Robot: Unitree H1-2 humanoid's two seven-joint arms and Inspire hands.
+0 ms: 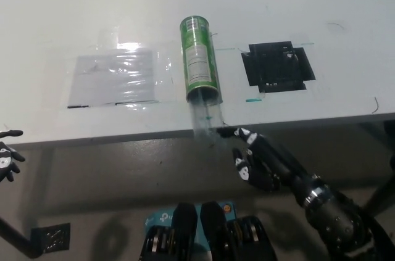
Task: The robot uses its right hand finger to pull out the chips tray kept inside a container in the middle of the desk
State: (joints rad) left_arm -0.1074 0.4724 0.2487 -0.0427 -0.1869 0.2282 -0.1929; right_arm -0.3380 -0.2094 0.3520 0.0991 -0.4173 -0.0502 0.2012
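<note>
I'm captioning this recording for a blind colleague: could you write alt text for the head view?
A green chips container lies on its side on a white desk, its clear tray partly drawn out toward the desk edge, with one finger of the robot's black right hand at the tray's end. The black left hand rests at the lower left.
</note>
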